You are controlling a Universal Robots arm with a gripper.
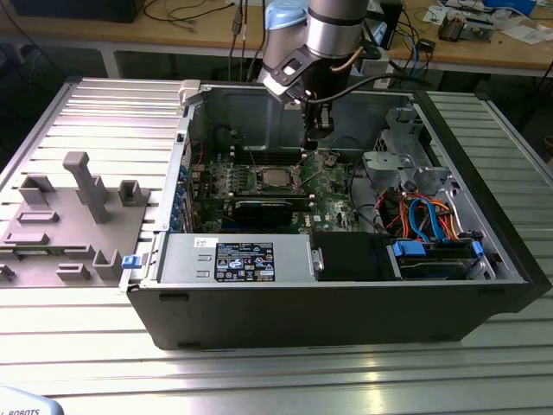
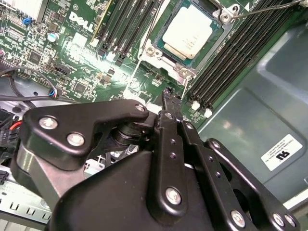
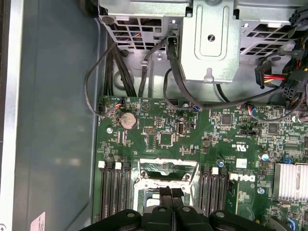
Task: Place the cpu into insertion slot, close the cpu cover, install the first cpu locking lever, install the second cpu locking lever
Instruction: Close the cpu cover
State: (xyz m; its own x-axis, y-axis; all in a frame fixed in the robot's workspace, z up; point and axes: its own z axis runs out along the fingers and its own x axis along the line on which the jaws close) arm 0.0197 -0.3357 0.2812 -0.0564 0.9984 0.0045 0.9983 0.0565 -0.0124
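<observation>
Cpu point(image 2: 190, 29) already sits flat in the insertion slot point(image 2: 210, 50), so by my reading you are at the cover step; one wire locking lever point(image 2: 269, 6) juts free. Your gripper point(image 2: 168, 95) hangs near the slot, fingers pressed together, holding nothing. Work there calls for fine aim: memory slots point(image 2: 231, 62) crowd both sides on the green board point(image 2: 82, 72), inside the open case point(image 1: 346, 303).

Printed label point(image 1: 244, 261) on grey metal housing point(image 1: 181, 259), at 7 o'clock from the cpu point(image 1: 277, 178) in the exterior view. White sticker point(image 2: 281, 152) on chassis floor point(image 2: 269, 86); white lettering point(image 2: 83, 23) on motherboard point(image 2: 43, 29).
</observation>
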